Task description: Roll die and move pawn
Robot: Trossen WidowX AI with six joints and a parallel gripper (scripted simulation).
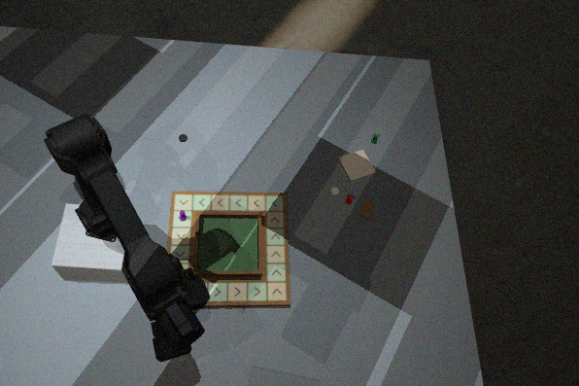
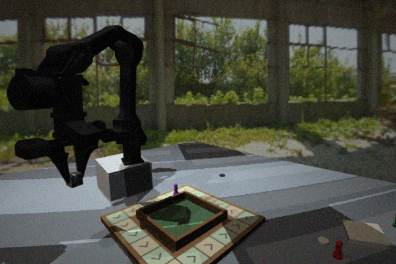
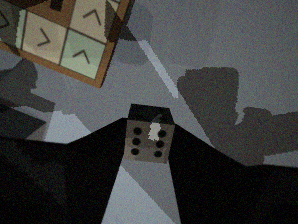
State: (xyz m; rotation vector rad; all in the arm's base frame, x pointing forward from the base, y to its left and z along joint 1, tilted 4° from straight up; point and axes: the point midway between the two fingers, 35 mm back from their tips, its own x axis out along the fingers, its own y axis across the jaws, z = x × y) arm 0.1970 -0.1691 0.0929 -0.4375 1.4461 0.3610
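My gripper (image 2: 75, 179) (image 3: 148, 127) is shut on the die (image 2: 76, 177) (image 3: 148, 141), a small pale cube with dark pips, and holds it above the table. In the wrist view a face with six pips shows. In the top view the arm hides the die. The board (image 1: 289, 271) (image 2: 123, 248) (image 3: 102, 80) has a ring of arrowed squares around the green-floored dice tray (image 1: 245, 254) (image 2: 202, 210). No die is in the visible part of the tray. The purple pawn (image 1: 183, 215) (image 2: 175, 189) stands upright on the left column, one square below the top left corner.
Right of the board are a red pawn (image 1: 349, 199) (image 2: 337, 249), a green pawn (image 1: 375, 138), a pale disc (image 1: 335, 191) (image 2: 323, 240), a pale square slab (image 1: 357, 166) (image 2: 365, 232) and an orange-brown block (image 1: 366, 209). A dark disc (image 1: 183, 137) (image 2: 222, 175) lies behind the board.
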